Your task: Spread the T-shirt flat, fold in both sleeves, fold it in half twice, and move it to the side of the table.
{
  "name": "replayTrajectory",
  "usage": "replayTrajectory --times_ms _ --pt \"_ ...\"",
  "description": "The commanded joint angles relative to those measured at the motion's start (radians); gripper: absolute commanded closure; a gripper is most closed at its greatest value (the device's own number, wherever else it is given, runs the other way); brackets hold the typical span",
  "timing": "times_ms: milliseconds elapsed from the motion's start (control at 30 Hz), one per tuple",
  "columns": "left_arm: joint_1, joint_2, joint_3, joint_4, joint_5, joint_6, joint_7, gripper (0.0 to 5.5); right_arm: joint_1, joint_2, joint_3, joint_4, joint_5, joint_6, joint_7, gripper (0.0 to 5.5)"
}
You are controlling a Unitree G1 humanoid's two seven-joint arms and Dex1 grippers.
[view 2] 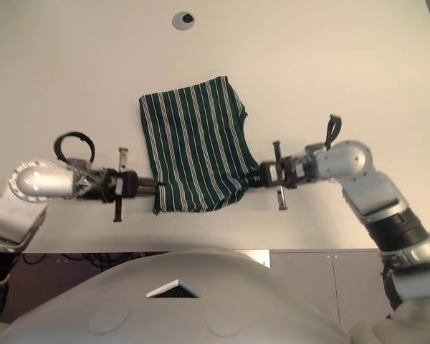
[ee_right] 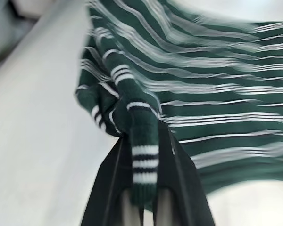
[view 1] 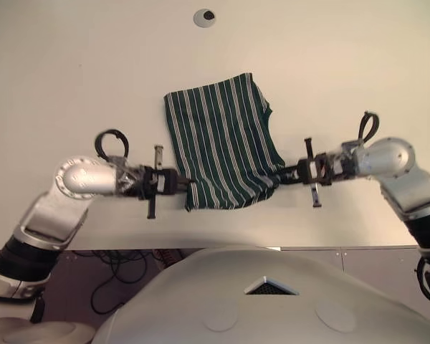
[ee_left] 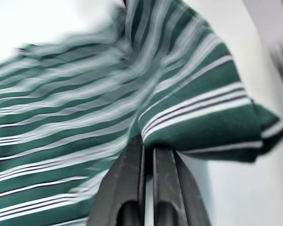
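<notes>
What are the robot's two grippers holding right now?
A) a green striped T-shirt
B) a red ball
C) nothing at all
A: the left gripper and the right gripper are each shut on one side of the green striped T-shirt, at its near end.

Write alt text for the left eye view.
A folded green-striped T-shirt lies on a pale table. The left gripper and right gripper are each shut on one of its near corners.

Round grey disc (view 1: 204, 17), dark centre, far back; black cables (view 1: 118, 269) tangled below, left
</notes>
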Motion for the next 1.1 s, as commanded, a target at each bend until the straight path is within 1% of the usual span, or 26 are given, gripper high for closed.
replayTrajectory --times_ms 33,100,233,400,433,467,533,600,700,733,800,867,900,1000,1100 --pt "-0.102 -0.044 0.060 0.090 -0.108 0.228 0.062 5.48 -0.197 0.098 -0.031 0.088 0.013 0.190 -0.059 5.50" --pt "-0.145 -0.070 0.047 0.154 -0.079 0.303 0.126 5.48 -0.279 0.153 -0.006 0.175 -0.039 0.258 -0.096 5.50" --pt "-0.252 -0.176 0.054 0.256 -0.070 0.453 0.269 5.48 -0.392 0.293 0.019 0.369 -0.117 0.334 -0.188 5.50" --pt "-0.366 -0.284 0.087 0.393 -0.042 0.509 0.400 5.48 -0.494 0.421 0.005 0.573 -0.176 0.325 -0.255 5.50" --pt "-0.385 -0.305 0.090 0.414 -0.047 0.526 0.413 5.50 -0.509 0.437 0.009 0.611 -0.191 0.320 -0.259 5.23" --pt "-0.404 -0.331 0.095 0.428 -0.057 0.548 0.428 5.19 -0.521 0.456 0.003 0.647 -0.196 0.325 -0.265 5.08" --pt "-0.448 -0.396 0.135 0.471 -0.087 0.594 0.476 4.90 -0.534 0.488 -0.009 0.695 -0.202 0.333 -0.269 4.74" --pt "-0.499 -0.467 0.220 0.537 -0.115 0.628 0.561 4.69 -0.547 0.523 -0.044 0.734 -0.188 0.356 -0.288 4.51" --pt "-0.567 -0.541 0.342 0.661 -0.110 0.621 0.722 4.63 -0.590 0.580 -0.153 0.843 -0.150 0.407 -0.395 4.51" --pt "-0.581 -0.549 0.362 0.706 -0.090 0.601 0.768 4.63 -0.611 0.596 -0.200 0.891 -0.136 0.422 -0.446 4.51" --pt "-0.582 -0.545 0.362 0.760 -0.040 0.535 0.816 4.63 -0.651 0.617 -0.286 0.979 -0.105 0.438 -0.537 4.51" --pt "-0.564 -0.540 0.344 0.752 -0.003 0.455 0.814 4.63 -0.672 0.623 -0.331 1.029 -0.098 0.432 -0.589 4.51" --pt "-0.549 -0.543 0.338 0.716 -0.002 0.399 0.780 4.63 -0.672 0.625 -0.335 1.039 -0.105 0.426 -0.598 4.51" --pt "-0.479 -0.548 0.277 0.525 -0.056 0.319 0.611 4.63 -0.642 0.627 -0.295 1.003 -0.154 0.372 -0.586 4.51" --pt "-0.422 -0.544 0.224 0.404 -0.115 0.325 0.488 5.16 -0.602 0.638 -0.254 0.889 -0.168 0.301 -0.513 5.09"
